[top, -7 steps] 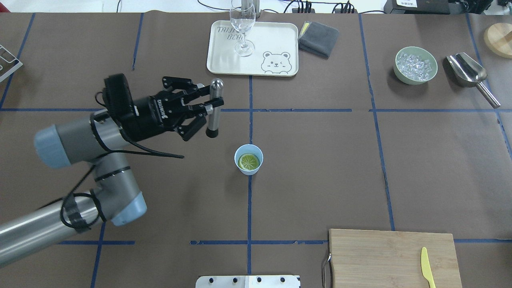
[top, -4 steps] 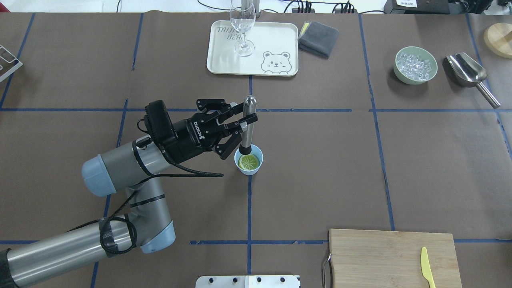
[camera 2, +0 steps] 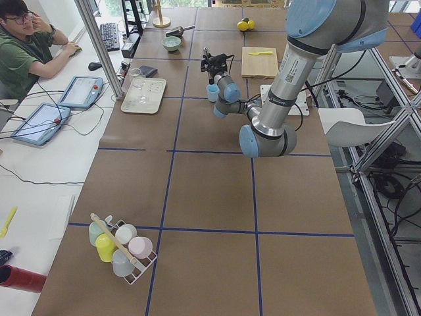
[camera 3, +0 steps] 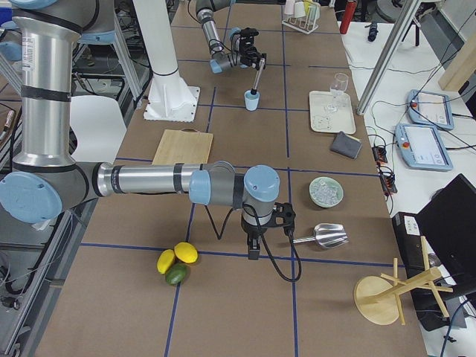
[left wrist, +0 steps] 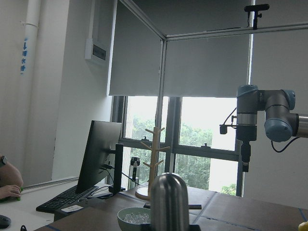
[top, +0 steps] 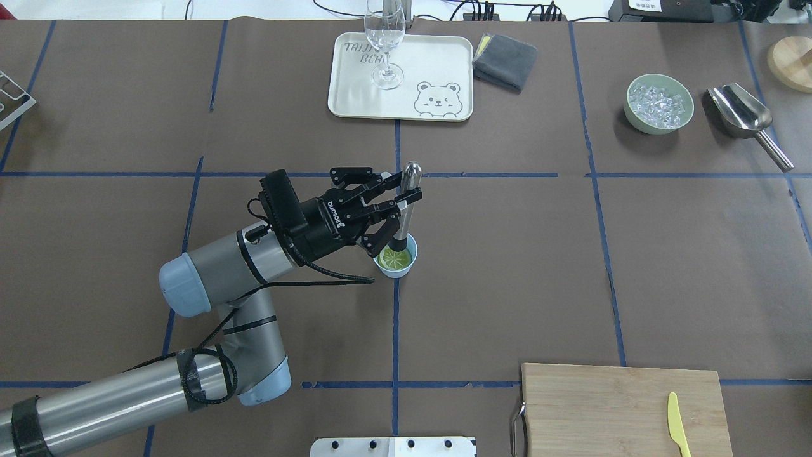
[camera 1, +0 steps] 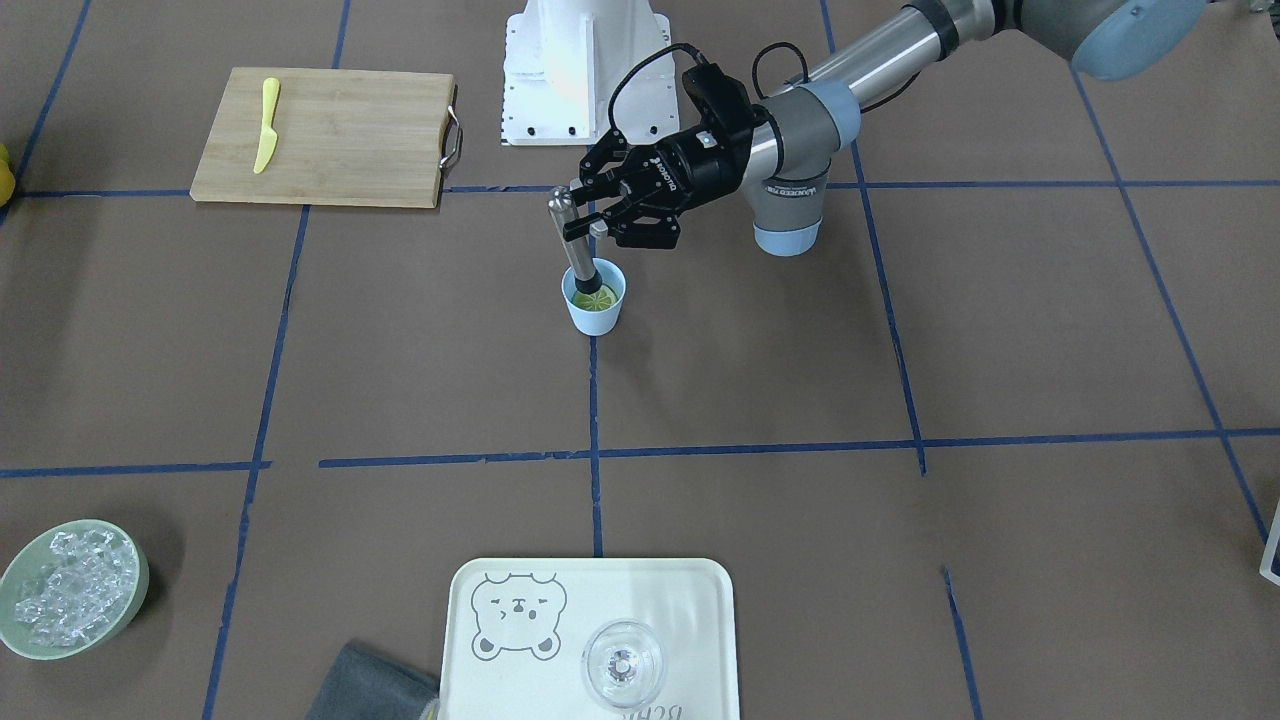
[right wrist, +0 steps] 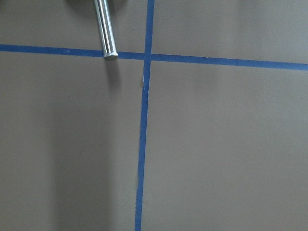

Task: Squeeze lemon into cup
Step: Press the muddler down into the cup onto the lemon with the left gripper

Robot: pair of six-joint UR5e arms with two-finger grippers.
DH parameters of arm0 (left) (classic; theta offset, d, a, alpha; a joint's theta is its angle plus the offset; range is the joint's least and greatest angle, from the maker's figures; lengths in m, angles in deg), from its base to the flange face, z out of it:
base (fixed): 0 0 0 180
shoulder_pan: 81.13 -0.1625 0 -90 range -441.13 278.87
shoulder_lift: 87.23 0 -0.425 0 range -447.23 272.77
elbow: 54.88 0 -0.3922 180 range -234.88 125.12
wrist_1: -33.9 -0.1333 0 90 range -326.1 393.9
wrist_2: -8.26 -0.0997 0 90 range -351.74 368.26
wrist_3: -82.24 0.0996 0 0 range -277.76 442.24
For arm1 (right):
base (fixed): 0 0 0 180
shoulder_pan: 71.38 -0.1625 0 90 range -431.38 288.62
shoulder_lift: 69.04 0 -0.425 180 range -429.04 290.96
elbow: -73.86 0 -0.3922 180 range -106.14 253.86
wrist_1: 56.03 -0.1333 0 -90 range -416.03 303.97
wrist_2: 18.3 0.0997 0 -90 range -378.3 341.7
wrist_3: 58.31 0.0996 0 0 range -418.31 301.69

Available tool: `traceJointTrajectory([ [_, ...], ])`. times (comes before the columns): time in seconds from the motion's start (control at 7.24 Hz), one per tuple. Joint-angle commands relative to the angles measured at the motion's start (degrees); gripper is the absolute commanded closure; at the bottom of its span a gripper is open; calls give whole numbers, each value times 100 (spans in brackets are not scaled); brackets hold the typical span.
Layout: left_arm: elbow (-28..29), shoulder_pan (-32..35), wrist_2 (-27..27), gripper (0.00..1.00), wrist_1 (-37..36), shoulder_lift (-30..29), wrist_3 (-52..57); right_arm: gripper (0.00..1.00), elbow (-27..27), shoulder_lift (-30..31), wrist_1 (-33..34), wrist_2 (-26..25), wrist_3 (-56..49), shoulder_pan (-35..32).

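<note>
The light blue cup stands at the table's middle, also in the front-facing view. The half lemon lies inside it, cut face up. My left gripper is shut on an upright steel muddler, just behind and above the cup. The muddler's black lower end is inside the cup's mouth, at the lemon's far edge. My right gripper shows in the exterior right view and the left wrist view, low over the table near a scoop. I cannot tell whether it is open or shut.
A white bear tray with a clear glass stands at the back. A grey cloth, a green bowl of ice and a steel scoop are back right. A cutting board with a yellow-green knife is front right.
My left arm has carried the muddler to the right and down, from left of the cup to over it. Its lower end now sits inside the cup's mouth.
</note>
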Motion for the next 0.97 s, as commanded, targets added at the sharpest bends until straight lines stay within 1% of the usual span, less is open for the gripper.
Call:
traceJointTrajectory([
  [0.0,219,-76,-132,100,0,31,15,0,-6,-1,0,0,1,-1],
  [0.14,316,-241,-273,100,9,22,294,0,-14,-10,0,0,1,-1],
  [0.28,326,-295,-352,100,9,31,340,0,-15,-19,0,0,1,-1],
  [0.83,256,-287,-362,100,9,13,349,0,-15,-19,0,0,1,-1],
])
